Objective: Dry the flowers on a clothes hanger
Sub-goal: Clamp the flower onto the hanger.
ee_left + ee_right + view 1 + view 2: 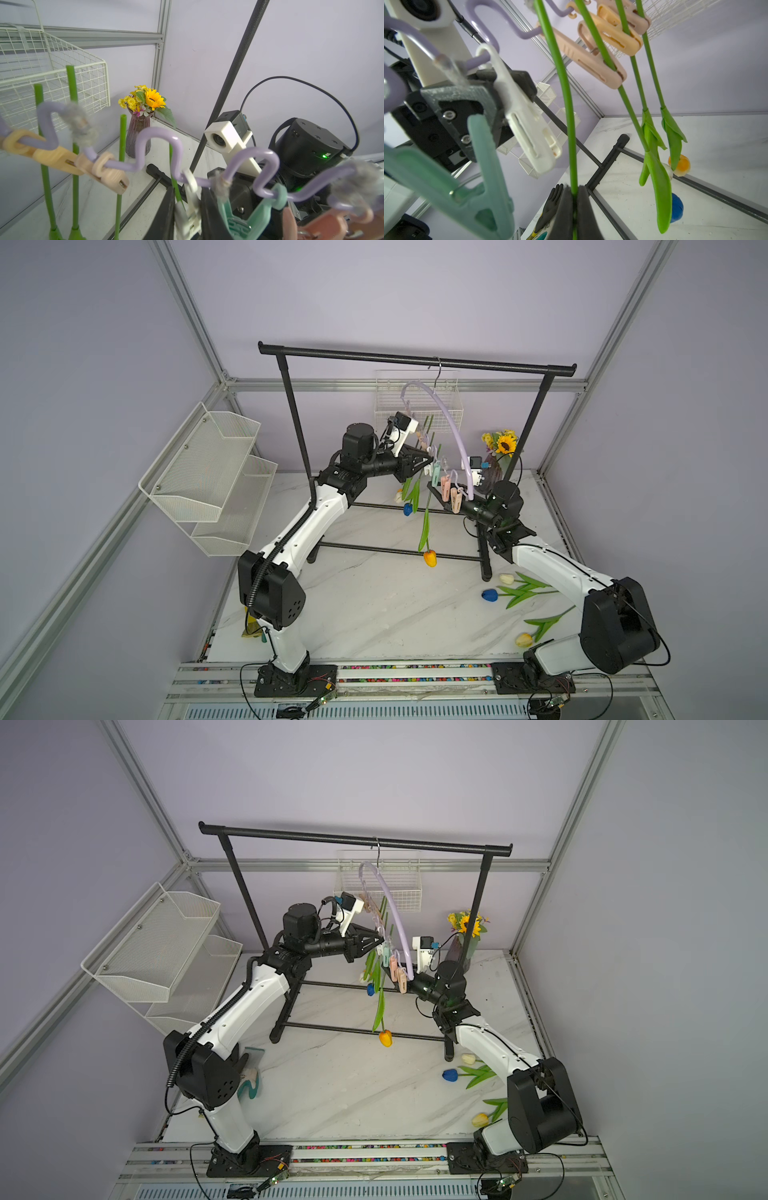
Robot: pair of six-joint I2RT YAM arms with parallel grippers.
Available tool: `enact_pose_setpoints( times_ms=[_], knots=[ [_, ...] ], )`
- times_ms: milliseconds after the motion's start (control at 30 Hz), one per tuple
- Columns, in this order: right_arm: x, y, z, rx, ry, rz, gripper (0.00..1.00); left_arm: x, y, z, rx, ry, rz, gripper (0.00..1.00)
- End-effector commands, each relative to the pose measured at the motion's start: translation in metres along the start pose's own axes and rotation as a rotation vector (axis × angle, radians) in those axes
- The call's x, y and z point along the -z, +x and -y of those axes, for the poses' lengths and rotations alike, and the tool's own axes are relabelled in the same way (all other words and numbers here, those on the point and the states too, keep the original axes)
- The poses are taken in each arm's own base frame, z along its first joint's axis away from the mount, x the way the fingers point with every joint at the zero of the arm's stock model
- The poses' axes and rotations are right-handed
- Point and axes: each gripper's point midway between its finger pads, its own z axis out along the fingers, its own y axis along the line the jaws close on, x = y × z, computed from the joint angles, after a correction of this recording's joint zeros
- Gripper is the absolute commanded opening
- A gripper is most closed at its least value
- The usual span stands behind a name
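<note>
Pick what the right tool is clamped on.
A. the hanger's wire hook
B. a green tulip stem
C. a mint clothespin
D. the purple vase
B: in the right wrist view, the right tool has its jaws pressed shut on a green tulip stem, which runs up from between them towards the clothespins.

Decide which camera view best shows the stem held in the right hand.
The right wrist view: the stem rises close and sharp from between the right hand's pads. The left wrist view shows only a short piece beside the white pin. In both top views it is too thin to pick out.
</note>
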Motion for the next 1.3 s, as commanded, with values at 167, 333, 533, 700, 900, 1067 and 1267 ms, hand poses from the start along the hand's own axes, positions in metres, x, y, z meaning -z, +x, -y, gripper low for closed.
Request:
enact_pose_setpoints(
  times_ms=[167,333,533,700,900,1067,1267],
  knots=[
    [0.002,-0.004,-0.029,0.018,-0.098,0.005,0.0,0.01,-0.034,0.021,-0.064,0.034,0.073,0.19],
    [0.002,-0.004,-0.031,0.016,-0.106,0.002,0.0,0.009,-0.032,0.02,-0.06,0.034,0.071,0.19],
    [0.002,-0.003,-0.032,0.013,-0.104,0.001,0.0,0.01,-0.032,0.021,-0.06,0.035,0.069,0.19],
    [0.001,-0.005,-0.032,0.009,-0.101,0.004,0.0,0.01,-0.03,0.02,-0.057,0.033,0.064,0.19],
    [-0.001,-0.009,-0.032,-0.009,-0.101,0.01,0.0,0.01,-0.03,0.021,-0.061,0.036,0.063,0.24],
    [-0.003,-0.01,-0.03,-0.037,-0.095,0.016,0.0,0.011,-0.03,0.021,-0.067,0.035,0.064,0.32],
    [-0.004,-0.012,-0.03,-0.051,-0.095,0.024,0.0,0.013,-0.031,0.022,-0.07,0.033,0.068,0.45]
  ],
)
